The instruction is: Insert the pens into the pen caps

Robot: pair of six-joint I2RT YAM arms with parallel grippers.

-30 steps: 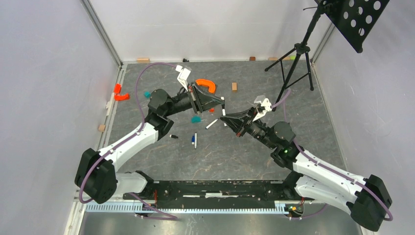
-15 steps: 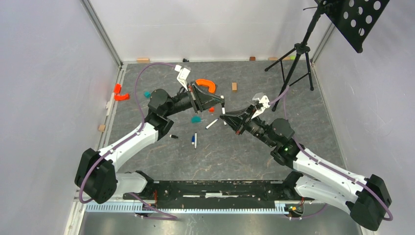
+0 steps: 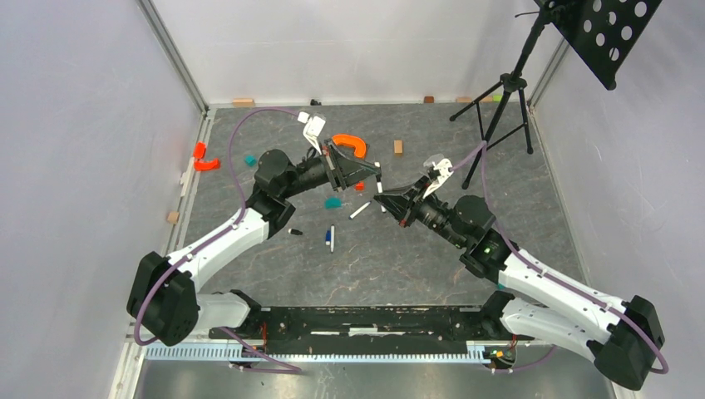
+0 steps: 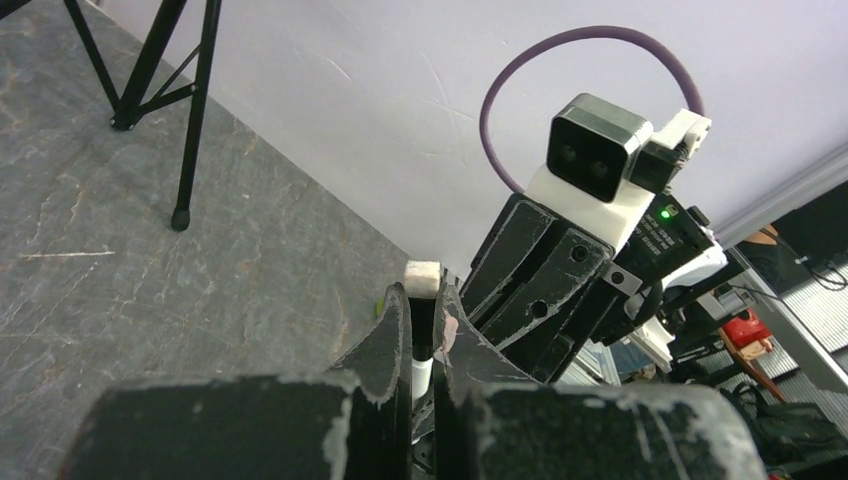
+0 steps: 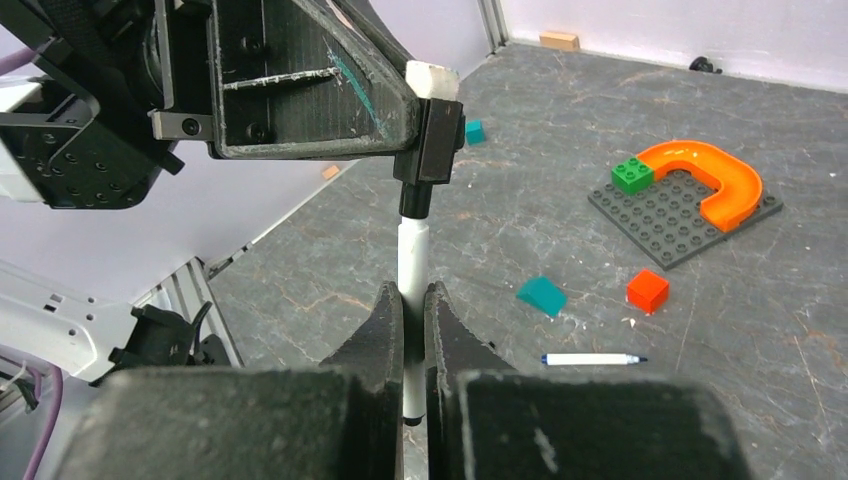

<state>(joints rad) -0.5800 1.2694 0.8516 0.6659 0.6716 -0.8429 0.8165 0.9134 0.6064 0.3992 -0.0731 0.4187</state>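
Overhead, the two arms meet nose to nose above the grey table (image 3: 416, 266), with the left gripper (image 3: 376, 172) just beyond the right gripper (image 3: 381, 198). What passes between them is too small to read from up there.

The right wrist camera shows more. Off to that hand's right lies a studded baseplate (image 5: 660, 225) carrying an orange arch (image 5: 720, 180) and a green brick (image 5: 632, 175). Nearer the hand are a red brick (image 5: 648, 290), a teal piece (image 5: 541, 296) and a loose pen (image 5: 590, 358) lying flat.

Its own fingers are pinched tight on a white pen (image 5: 412, 255) standing upright. Straight above them the left hand clamps a black pen cap (image 5: 432, 140) with a white end. The pen's dark end runs into the cap's mouth, but I cannot tell how deep. The left wrist view shows the right gripper close by and that white end poking above its fingertips.
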